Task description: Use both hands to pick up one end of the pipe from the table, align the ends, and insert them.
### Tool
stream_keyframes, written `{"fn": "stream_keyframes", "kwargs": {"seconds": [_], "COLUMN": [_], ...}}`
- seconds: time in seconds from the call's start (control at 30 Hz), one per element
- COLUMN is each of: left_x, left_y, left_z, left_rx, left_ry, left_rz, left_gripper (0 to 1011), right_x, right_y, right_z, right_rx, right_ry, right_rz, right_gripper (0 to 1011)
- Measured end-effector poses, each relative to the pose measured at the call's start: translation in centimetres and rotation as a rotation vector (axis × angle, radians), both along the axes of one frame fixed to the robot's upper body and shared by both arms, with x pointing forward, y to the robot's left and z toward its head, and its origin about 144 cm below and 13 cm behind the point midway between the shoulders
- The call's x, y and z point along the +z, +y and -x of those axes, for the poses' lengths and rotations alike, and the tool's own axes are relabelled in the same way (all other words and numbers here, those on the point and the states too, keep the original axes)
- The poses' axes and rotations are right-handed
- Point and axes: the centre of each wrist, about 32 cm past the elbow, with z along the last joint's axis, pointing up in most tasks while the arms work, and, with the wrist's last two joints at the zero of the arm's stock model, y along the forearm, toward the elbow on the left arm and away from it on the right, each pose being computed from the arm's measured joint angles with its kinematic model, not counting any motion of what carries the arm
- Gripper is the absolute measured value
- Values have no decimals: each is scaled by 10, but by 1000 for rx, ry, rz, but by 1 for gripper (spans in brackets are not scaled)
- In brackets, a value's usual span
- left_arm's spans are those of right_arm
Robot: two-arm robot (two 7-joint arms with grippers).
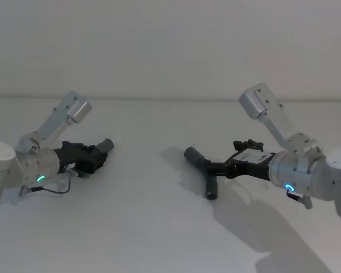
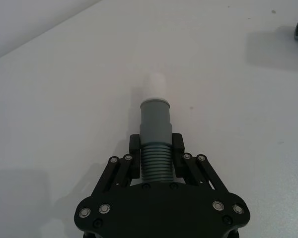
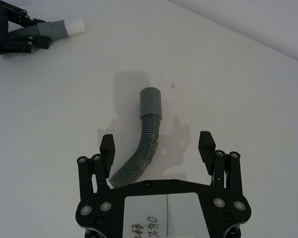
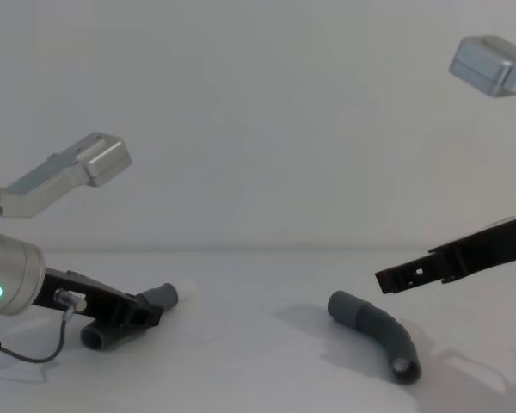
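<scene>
Head view, w/ wrist & chest views: two-piece pipe on white table (image 1: 159, 227), not yet joined. L tool (image 2: 156, 145) is clamped on the ribs of the L piece (image 2: 155, 119) just behind its slim collar. The whitish tip (image 2: 154, 85) points fwd, away from the palm, low over the table; whether the piece's rear end is clear of the surface can't be told. R piece (image 3: 145, 139) lies free on the table, well apart from the L piece, curved, w/ socket (image 3: 150, 101) pointing away from R tool (image 3: 157, 143). Its fingers (image 3: 206, 144) are spread wide, w/ the ribbed bend between them in the wrist view. Chest view puts the tool above the piece, not touching it.

Handling (est.): pieces prob. light, so the lift needs little force. Ribbed middle likely bends & springs. Collars look stiff & smooth, so prob. slick under plastic pads. Best hold for R piece is on the ribs right behind the socket, mirroring L tool's hold: ribs give bite, and a short overhang keeps the end steerable. A hold far back on the bend would let the socket droop or swing during alignment. Curved body may roll or pivot as the fingers close, so centre it first. Squeeze moderately: crushing the ribs could ovalise the socket & spoil the fit w/ the tip
</scene>
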Motion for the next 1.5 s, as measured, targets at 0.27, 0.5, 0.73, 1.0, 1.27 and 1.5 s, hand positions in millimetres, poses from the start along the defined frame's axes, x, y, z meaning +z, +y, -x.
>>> {"fn": "stream_keyframes", "kwargs": {"seconds": [0.27, 0.5, 0.73, 1.0, 1.27, 1.5], "left_x": [0, 0, 0, 0, 0, 0], "left_y": [0, 0, 0, 0, 0, 0], "left_z": [0, 0, 0, 0, 0, 0], "left_rx": [0, 0, 0, 0, 0, 0], "left_ry": [0, 0, 0, 0, 0, 0], "left_rz": [0, 0, 0, 0, 0, 0], "left_gripper": [363, 363, 363, 360, 360, 360], "right_x": [-5, -12, -18, -24, -30, -35], "right_y": [6, 12, 17, 23, 30, 35], "right_z": [-5, -11, -14, -17, -19, -20], "right_rx": [-8, -24, -31, -39, -47, -64], "right_ry": [10, 19, 31, 45, 59, 78], "right_rz": [5, 3, 0, -4, -12, -20], "right_gripper": [1001, 1000, 1000, 1000, 1000, 1001]}}
